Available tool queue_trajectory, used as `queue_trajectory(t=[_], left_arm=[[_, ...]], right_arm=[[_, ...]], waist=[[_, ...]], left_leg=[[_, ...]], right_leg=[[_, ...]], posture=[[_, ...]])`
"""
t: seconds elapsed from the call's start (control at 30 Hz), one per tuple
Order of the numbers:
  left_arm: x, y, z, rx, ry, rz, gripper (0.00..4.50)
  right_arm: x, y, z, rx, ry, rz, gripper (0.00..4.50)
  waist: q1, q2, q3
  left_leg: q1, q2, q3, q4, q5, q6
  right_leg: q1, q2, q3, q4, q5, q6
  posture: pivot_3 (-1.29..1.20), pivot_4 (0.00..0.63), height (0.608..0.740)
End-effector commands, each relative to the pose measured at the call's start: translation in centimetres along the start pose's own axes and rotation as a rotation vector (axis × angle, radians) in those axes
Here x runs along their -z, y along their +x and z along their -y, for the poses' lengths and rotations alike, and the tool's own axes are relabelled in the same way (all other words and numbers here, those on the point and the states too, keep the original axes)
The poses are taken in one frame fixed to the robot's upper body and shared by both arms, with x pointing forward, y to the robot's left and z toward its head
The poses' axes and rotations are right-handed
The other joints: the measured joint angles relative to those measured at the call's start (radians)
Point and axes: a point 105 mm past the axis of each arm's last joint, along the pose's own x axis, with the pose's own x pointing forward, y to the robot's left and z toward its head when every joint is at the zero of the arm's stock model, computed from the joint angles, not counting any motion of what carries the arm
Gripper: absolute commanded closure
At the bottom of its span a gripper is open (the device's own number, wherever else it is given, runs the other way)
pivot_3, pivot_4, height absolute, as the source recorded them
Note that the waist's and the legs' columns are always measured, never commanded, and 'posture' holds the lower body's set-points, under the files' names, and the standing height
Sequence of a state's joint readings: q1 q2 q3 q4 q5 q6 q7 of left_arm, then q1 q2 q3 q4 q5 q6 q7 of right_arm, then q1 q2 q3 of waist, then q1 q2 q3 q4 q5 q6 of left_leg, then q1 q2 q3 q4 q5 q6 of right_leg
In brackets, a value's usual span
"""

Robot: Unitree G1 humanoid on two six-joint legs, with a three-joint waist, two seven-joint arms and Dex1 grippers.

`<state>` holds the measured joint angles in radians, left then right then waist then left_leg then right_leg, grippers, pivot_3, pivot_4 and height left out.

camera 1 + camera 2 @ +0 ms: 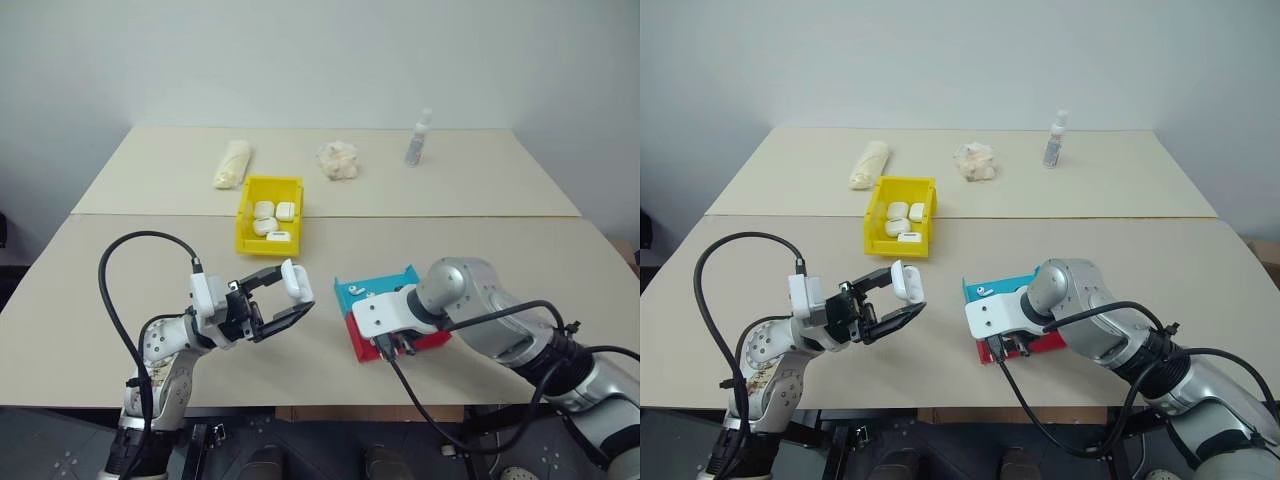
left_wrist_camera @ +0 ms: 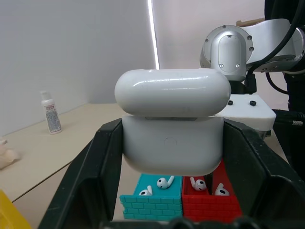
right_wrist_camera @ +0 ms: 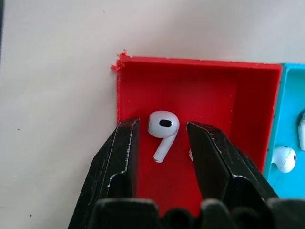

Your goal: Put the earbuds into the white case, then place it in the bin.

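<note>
Earbuds lie in a shallow blue-and-red tray [image 1: 400, 300] near the front edge of a pale beige table [image 1: 100, 330], and the right gripper [image 3: 162, 143] points down into the red half, its two black fingers apart on either side of one earbud [image 3: 163, 130] without closing on it. Left of the tray, the left gripper [image 1: 285, 300] is clamped on the white case [image 2: 172, 121] (lid raised), held above the table. Behind the tray stands the yellow bin [image 1: 268, 215] with small white items inside; farther back lie a paper roll [image 1: 232, 163], a crumpled wad [image 1: 338, 160] and a small bottle [image 1: 418, 138], before a plain white wall.
</note>
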<state>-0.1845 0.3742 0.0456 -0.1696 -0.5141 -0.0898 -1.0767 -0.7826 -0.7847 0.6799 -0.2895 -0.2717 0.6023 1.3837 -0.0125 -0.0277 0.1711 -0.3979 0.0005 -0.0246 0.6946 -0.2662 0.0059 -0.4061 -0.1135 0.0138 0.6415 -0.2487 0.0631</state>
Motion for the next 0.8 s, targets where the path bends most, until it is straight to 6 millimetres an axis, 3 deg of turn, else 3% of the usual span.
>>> queue_trajectory(t=[0.03,0.63,0.73,0.8], left_arm=[[-0.96,0.17,0.25,0.012,0.038,0.024,1.73],[-0.68,0.13,0.11,0.001,0.037,0.007,1.73],[-0.62,0.1,0.05,-0.004,0.036,0.002,1.73],[-0.58,0.09,0.04,-0.004,0.036,-0.001,1.73]], right_arm=[[0.03,-0.17,0.27,0.021,-0.014,-0.007,2.53],[-0.07,0.05,0.18,0.01,-0.02,-0.006,2.53],[0.06,0.12,0.17,0.009,-0.021,-0.01,3.1],[0.03,0.13,0.07,0.006,-0.024,-0.007,3.1]], waist=[[0.0,0.0,0.0],[0.0,0.0,0.0],[0.0,0.0,0.0],[0.0,0.0,0.0]], left_leg=[[0.0,0.0,0.0,0.0,0.0,0.0],[0.0,0.0,0.0,0.0,0.0,0.0],[0.0,0.0,0.0,0.0,0.0,0.0],[0.0,0.0,0.0,0.0,0.0,0.0]], right_leg=[[0.0,0.0,0.0,0.0,0.0,0.0],[0.0,0.0,0.0,0.0,0.0,0.0],[0.0,0.0,0.0,0.0,0.0,0.0],[0.0,0.0,0.0,0.0,0.0,0.0]], posture=[[0.0,0.15,0.74],[0.0,0.15,0.74],[0.0,0.15,0.74],[0.0,0.15,0.74]])
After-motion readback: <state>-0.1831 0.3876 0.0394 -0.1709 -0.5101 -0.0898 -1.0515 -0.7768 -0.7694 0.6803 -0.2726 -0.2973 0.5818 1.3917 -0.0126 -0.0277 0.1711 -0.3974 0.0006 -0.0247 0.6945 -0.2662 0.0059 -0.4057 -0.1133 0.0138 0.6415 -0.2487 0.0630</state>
